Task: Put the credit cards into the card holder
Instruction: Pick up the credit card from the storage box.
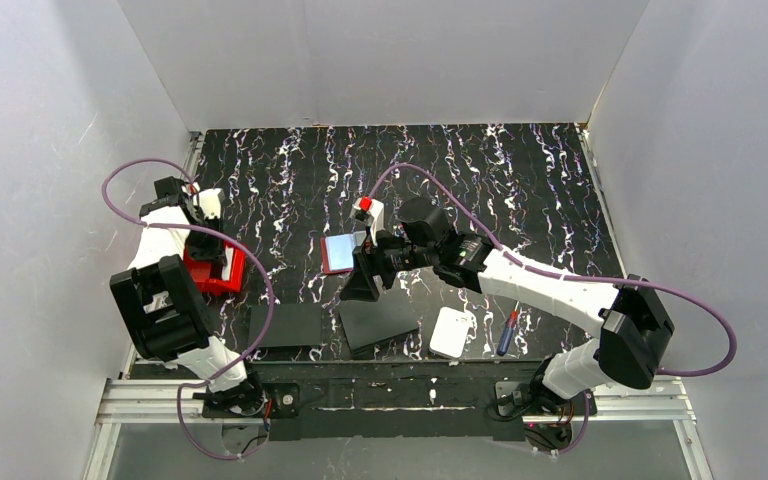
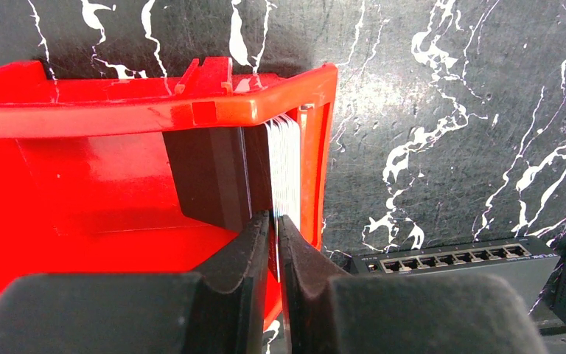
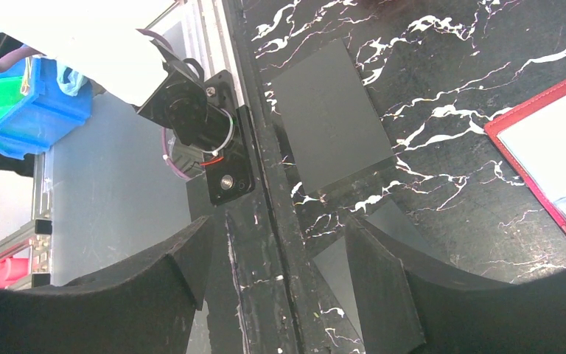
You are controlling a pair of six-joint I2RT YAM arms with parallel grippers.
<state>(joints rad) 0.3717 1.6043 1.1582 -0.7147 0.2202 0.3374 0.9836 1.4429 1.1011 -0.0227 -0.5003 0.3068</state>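
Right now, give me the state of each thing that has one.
credit cards, standing on edge in red bin
left fingers, pinched on the stack's end card
right fingers, wide open, empty
card holder, lying open, flat

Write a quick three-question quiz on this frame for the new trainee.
1. True or false: the right gripper holds a card.
2. Where is the stack of cards? A) in the right gripper B) in the red bin C) neither
3. Short answer: which gripper is closed on the cards?

Key: 1 false, its jaws are wide apart with nothing between them. 2 B. 3 the left gripper.
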